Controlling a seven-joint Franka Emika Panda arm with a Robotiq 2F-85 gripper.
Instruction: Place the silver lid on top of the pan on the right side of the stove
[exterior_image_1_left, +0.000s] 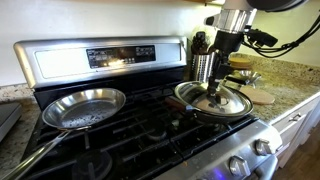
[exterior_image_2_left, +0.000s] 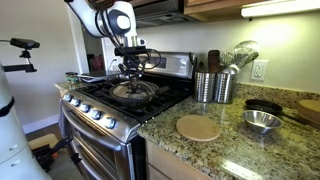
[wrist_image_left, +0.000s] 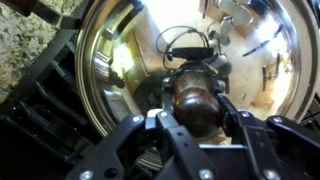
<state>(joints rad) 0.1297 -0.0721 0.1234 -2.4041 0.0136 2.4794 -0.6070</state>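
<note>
No text, brand or number legible in any view. The back control panel of the stove: rows of small pale markings around a dark display, visible in an exterior view but too small and blurred to read. Wrist view: reflections on metal only, nothing readable.

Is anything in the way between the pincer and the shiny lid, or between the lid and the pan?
Nothing visible. The pincer is right at the knob of the silver lid, and the lid already seems to sit on the pan.
</note>
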